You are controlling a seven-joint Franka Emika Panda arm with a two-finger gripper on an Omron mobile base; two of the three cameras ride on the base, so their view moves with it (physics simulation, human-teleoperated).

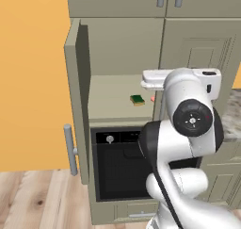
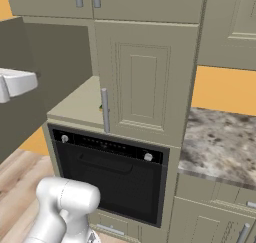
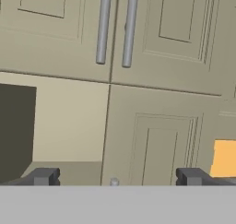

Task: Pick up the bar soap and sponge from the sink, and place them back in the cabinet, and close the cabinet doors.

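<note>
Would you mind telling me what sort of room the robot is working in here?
A rendered home kitchen, most likely: a black-fronted built-in oven sits under an olive-grey cabinet, with a speckled stone counter beside it. A sponge lies on the cabinet's shelf.

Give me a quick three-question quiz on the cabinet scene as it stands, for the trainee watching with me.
1. True or false: the sponge lies on the cabinet shelf.
2. Which of the cabinet doors is swung open: A) the left door B) the right door C) both?
3. Fill in: the gripper has its jaws ____ and holds nothing.

Key: 1 true. 2 A; the right door looks shut, flush with the front above the black oven. 3 open.
</note>
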